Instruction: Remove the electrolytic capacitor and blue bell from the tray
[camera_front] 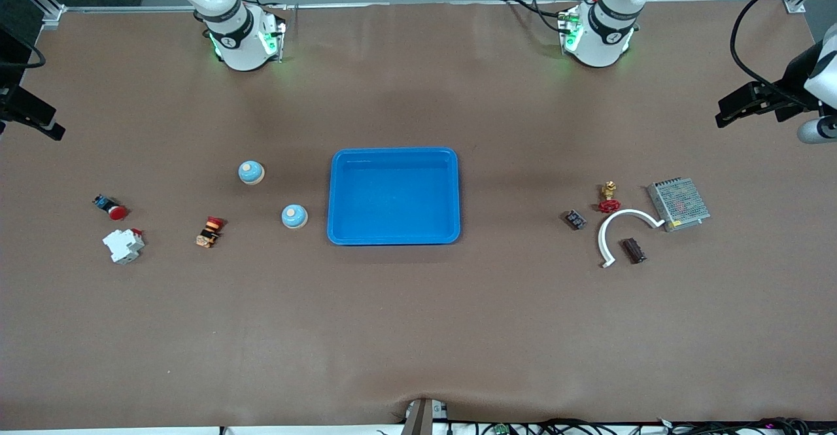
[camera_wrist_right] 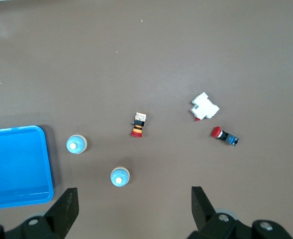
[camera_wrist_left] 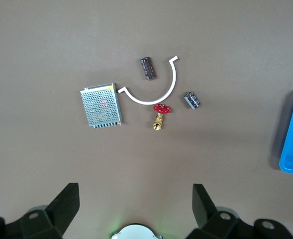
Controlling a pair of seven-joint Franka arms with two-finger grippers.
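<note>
Basically the tray (camera_front: 394, 194) holds nothing, so the removal looks done and no pick is left.

Right end effector (camera_wrist_right: 132, 194) hangs high over the right arm's end of the desk (camera_front: 418, 330), fingers spread wide, nothing between them. The arm is raised with its wrist pointing straight down, and it is moving slowly.

Under it:
- red mushroom push button (camera_front: 111, 207)
- white circuit breaker (camera_front: 123, 245), nearer the front camera than the button
- small orange-and-black part with a red cap (camera_front: 209, 231)

Two blue bells lie between that part and the tray, both on the desk and outside the rim. One blue bell (camera_front: 251, 173) is well clear. The other blue bell (camera_front: 294, 216) sits just beside the tray, not touching. Cannot tell which one is the task's.

Toward the left arm's end:
- small dark capacitor (camera_front: 575, 219)
- brass valve with red handwheel (camera_front: 609, 197)
- white half-ring (camera_front: 621, 229)
- longer dark electrolytic capacitor (camera_front: 633, 250), inside the ring's curve
- mesh-cased power supply (camera_front: 678, 204), touching the ring's tip

Left end effector (camera_wrist_left: 135, 188) is high over this group, fingers wide and empty, wrist pointing down.

To do this step well:
- keep both arms high and clear of the parts
- confirm every tray corner is bare
- don't nudge the bell next to the rim
</note>
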